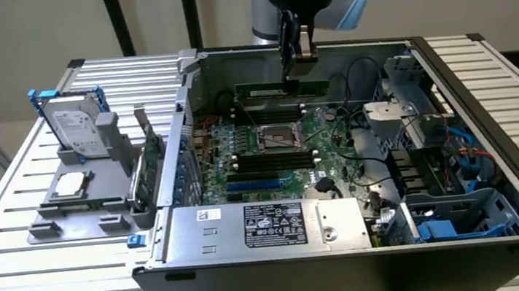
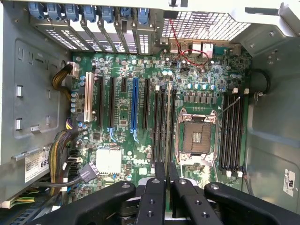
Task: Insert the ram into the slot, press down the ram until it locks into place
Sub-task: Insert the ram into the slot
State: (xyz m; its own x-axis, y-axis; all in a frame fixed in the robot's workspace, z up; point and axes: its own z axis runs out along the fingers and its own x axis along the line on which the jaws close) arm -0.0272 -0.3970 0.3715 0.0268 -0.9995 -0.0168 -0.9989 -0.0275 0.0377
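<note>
The gripper (image 1: 296,68) is clenched on the ram (image 1: 278,88), its two fingers pinching the flat faces at mid-length along the upper edge. The stick hangs level and on edge inside the open computer case (image 1: 353,274), over the memory sockets on the near side of the processor socket (image 1: 278,137). In the wrist view the ram (image 2: 168,122) appears edge-on as a thin line running out from the gripper (image 2: 167,165), lined up along the black memory sockets beside the processor socket (image 2: 196,137). It lies over the slot (image 2: 161,126) or its neighbour. I cannot tell whether its lower edge touches.

The stick is probably light, stiff and brittle. A central pinch on the bare upper edge, clear of the contacts, looks right, though tilt could jam it.
</note>
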